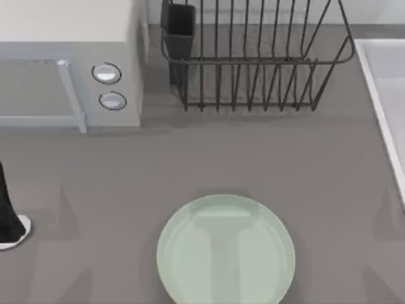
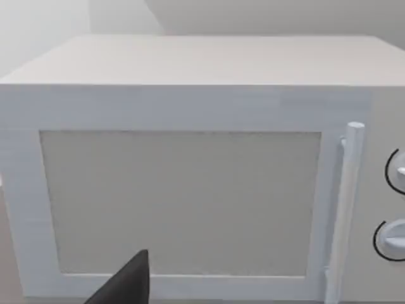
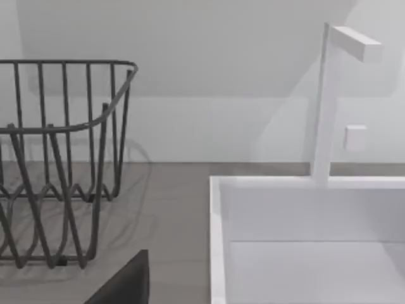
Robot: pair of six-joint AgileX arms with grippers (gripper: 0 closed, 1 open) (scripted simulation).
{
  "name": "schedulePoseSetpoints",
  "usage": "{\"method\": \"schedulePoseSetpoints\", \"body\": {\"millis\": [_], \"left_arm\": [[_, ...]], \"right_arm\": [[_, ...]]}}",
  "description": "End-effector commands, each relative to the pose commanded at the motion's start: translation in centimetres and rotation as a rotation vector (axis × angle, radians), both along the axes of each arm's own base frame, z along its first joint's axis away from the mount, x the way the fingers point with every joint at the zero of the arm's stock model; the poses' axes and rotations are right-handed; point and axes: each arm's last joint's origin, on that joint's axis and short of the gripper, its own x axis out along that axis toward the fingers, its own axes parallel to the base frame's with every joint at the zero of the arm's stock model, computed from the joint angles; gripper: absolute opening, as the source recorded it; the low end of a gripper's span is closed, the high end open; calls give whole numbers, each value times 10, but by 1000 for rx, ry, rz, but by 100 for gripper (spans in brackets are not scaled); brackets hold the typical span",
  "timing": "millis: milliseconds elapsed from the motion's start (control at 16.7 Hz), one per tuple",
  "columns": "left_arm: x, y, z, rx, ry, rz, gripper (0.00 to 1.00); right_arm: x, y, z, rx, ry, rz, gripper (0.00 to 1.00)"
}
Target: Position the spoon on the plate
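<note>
Left fingers [image 2: 130, 282]: dark tip close to the lens, facing the microwave [image 2: 190, 183]; open or closed, cannot tell.
Right fingers [image 3: 126, 282]: dark tip between rack [image 3: 57, 164] and sink [image 3: 304, 240]; state unclear.
Left arm [image 1: 9, 215]: at the bench's left edge, cut off.
Plate [image 1: 225, 250]: bare, middle of the near bench edge, partly cut off.
Spoon: I cannot place it.

table [image 1: 190, 161]: grey, flat
plate [image 1: 225, 250]: bottom middle
microwave [image 1: 69, 69]: upper left
dish rack [image 1: 256, 63]: top middle
sink [image 1: 386, 95]: right edge
</note>
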Motion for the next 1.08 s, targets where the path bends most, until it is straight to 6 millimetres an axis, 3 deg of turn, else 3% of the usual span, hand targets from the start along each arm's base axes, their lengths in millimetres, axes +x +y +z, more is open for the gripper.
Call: {"method": "schedulePoseSetpoints", "body": {"millis": [300, 540, 780, 1080], "left_arm": [[1, 4, 10, 62, 68, 31, 100], [9, 13, 34, 261, 318, 64, 100], [39, 30, 54, 508, 725, -34, 100], [91, 59, 50, 705, 1189, -380, 100]], "right_arm": [[0, 0, 0, 0, 0, 0, 100], [0, 0, 0, 0, 0, 0, 100], [0, 0, 0, 0, 0, 0, 100], [0, 0, 0, 0, 0, 0, 100]]}}
